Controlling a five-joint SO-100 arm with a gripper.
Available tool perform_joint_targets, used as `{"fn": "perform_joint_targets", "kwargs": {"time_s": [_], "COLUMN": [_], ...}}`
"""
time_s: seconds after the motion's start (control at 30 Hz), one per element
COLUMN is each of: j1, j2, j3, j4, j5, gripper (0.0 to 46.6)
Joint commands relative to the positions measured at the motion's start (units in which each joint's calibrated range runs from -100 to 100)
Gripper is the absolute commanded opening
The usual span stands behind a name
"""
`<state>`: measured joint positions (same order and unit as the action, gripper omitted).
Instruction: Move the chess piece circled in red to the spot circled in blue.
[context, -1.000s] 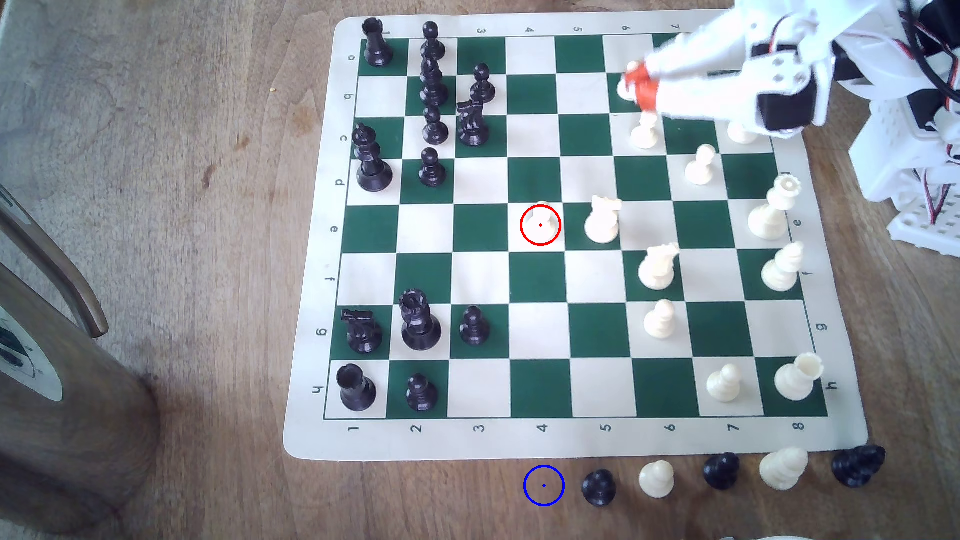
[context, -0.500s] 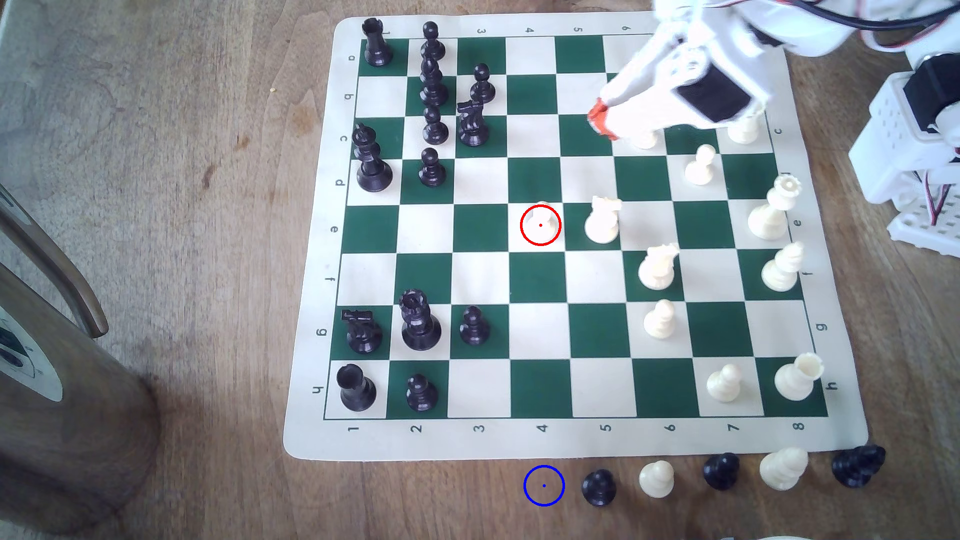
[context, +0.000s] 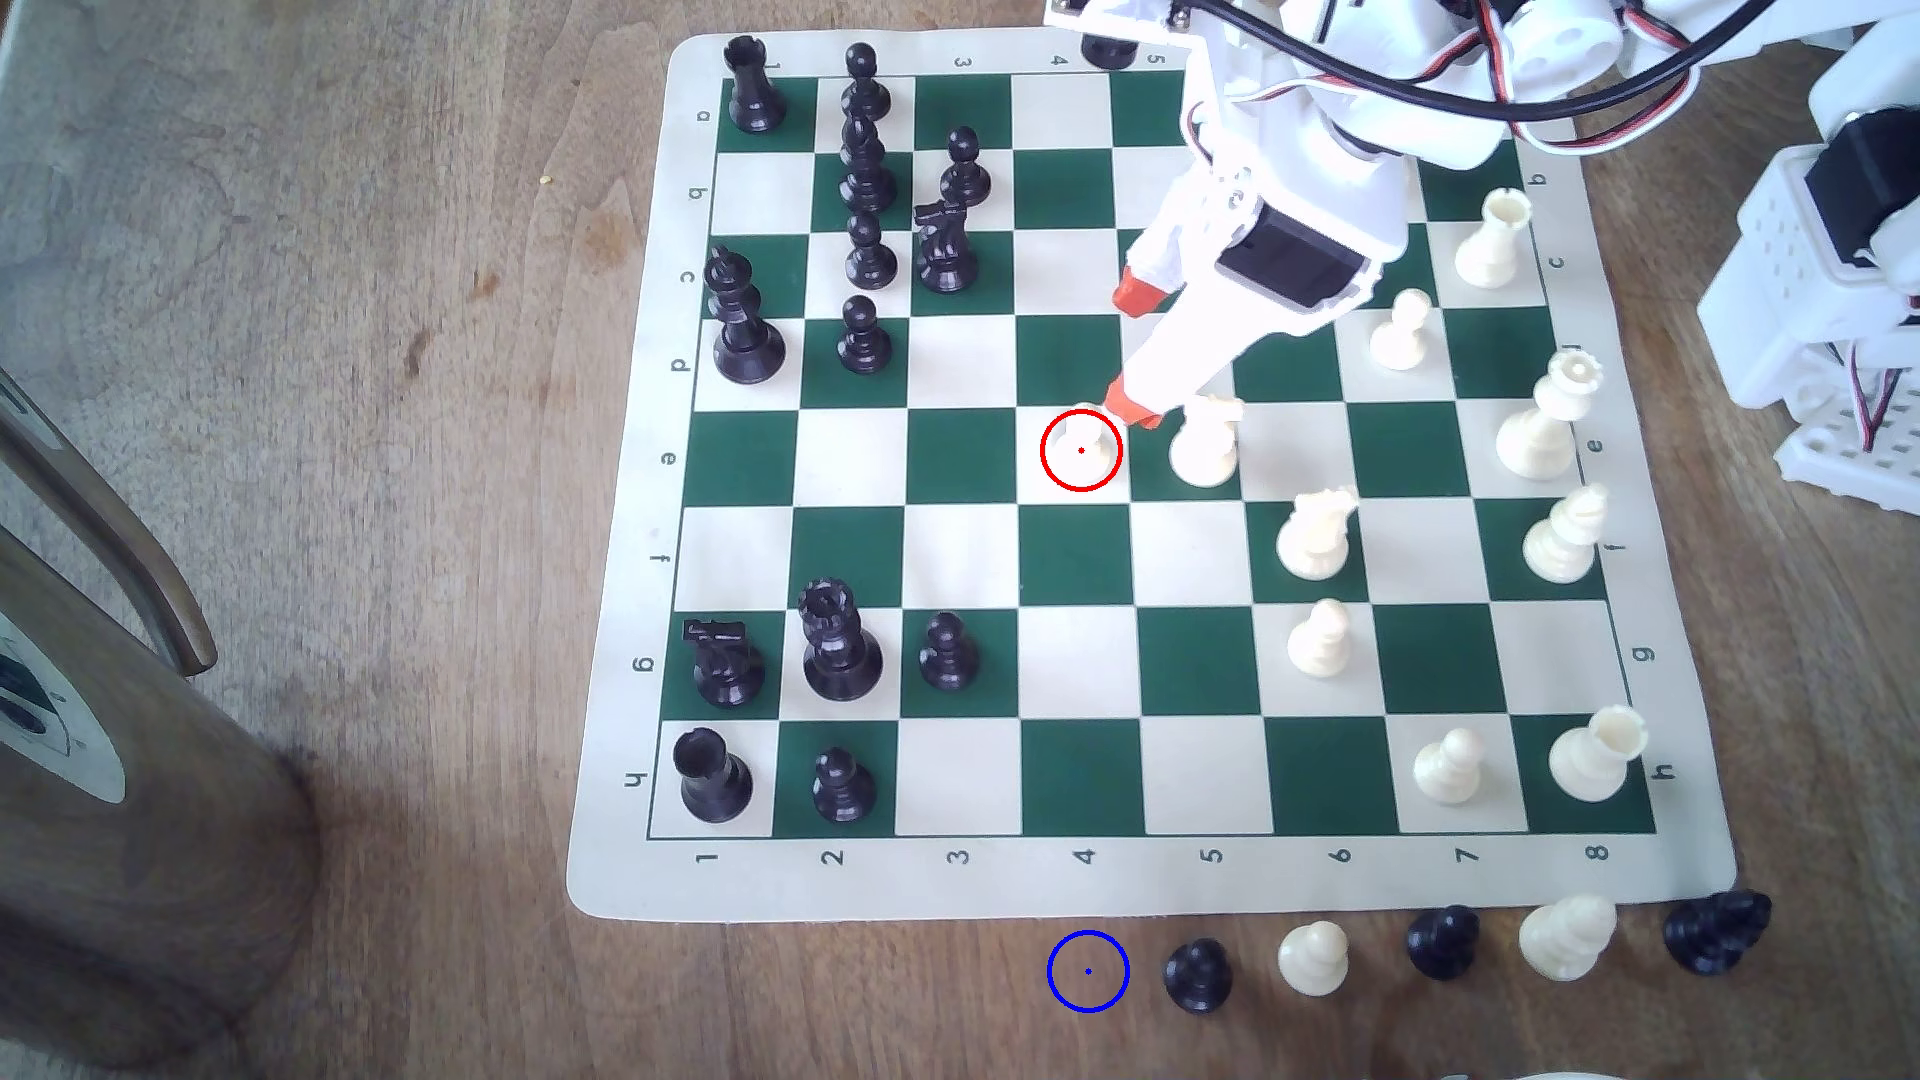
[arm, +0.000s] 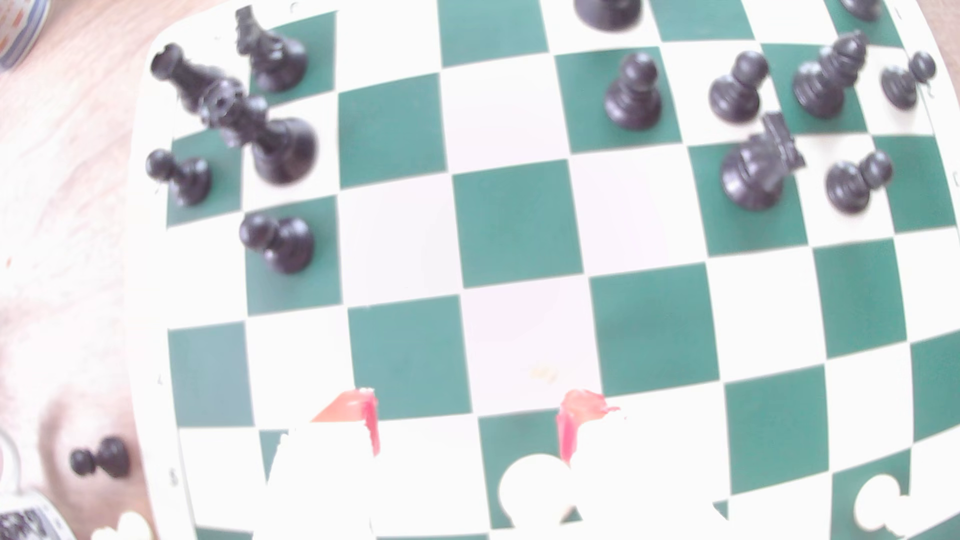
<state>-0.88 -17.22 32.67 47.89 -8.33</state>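
Over the middle of the green-and-white vinyl chess mat (context: 1081, 883), the white claw with orange tips (context: 1127, 353) hangs part open and empty, one tip just above the target.

On its pale square inside the red ring stands the small cream-white plastic pawn with the ball head (context: 1081, 449), untouched and hard to pick out against the white; the nearer orange fingertip (context: 1130, 405) sits right beside it. Danger close by: the taller cream horse-headed knight (context: 1205, 444) stands just next door, on the exterior view's right, and a descent that drifts that way could clip or topple it. From the wrist view the pawn washes out in glare, so a misjudged closing could pinch only its head and flick it over. Far off on the bare brown wooden table (context: 416, 519), the blue-ringed spot (context: 1088, 971) waits beside a black pawn (context: 1197, 974) that a careless set-down might bump.
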Motion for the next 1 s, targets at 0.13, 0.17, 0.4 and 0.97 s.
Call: {"fn": "perform_joint_targets", "kwargs": {"time_s": [0.13,0.17,0.4,0.97], "j1": [0.92,0.53,0.38,0.77], "j2": [8.81,10.17,13.48,19.43], "j3": [-9.19,-10.01,-11.64,-9.01], "j4": [-1.45,-1.86,-3.25,-8.17], "j5": [0.29,0.10,-0.59,-0.63], "gripper": [14.8,14.6,20.6,17.4]}}
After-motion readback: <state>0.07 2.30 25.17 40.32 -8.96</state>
